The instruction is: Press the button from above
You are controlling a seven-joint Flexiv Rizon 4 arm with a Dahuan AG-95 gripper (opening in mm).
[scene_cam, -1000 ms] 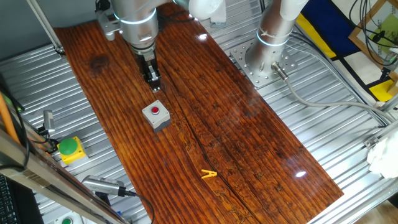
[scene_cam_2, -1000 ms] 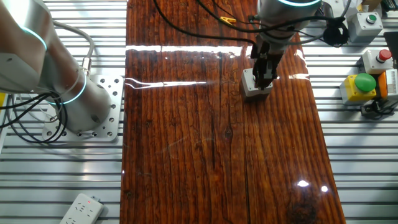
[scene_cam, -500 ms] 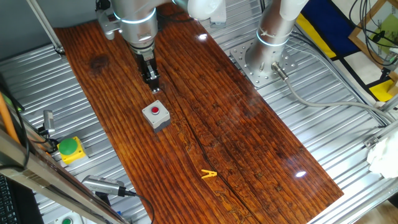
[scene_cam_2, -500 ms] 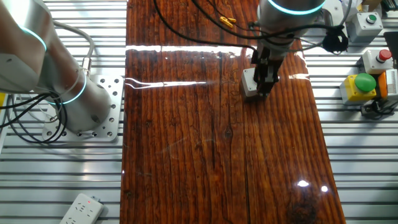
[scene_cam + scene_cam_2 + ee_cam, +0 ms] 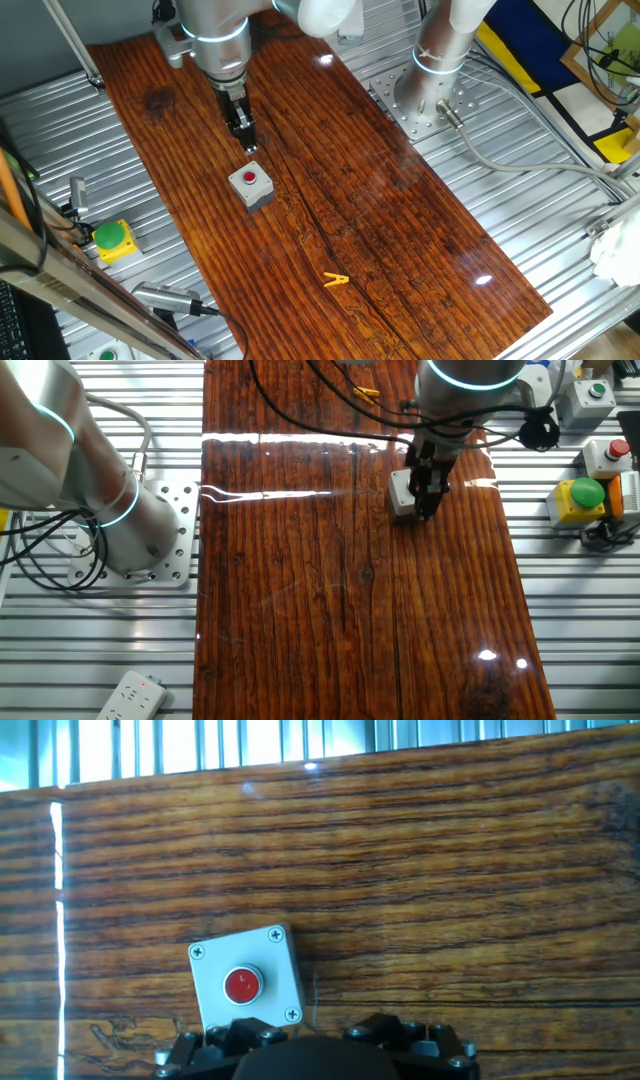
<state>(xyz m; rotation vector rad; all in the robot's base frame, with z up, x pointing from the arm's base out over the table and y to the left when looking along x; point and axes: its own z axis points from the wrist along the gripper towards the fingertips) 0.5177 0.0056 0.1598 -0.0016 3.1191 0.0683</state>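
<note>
The black two-finger gripper (image 5: pixel 247 146) points straight down above the dark, striped wooden tabletop (image 5: pixel 380 210), its tips apart from everything; the fingers are parted. Just beside it, on the board, sits the small round red push-button (image 5: pixel 250 179) in its grey square box (image 5: pixel 251 188), uncovered. In the other fixed view the gripper (image 5: pixel 426 512) partly hides the box (image 5: pixel 400 495). The hand view shows the button (image 5: pixel 242 984) low and left of centre. A yellow clip (image 5: pixel 335 281) lies well apart.
</note>
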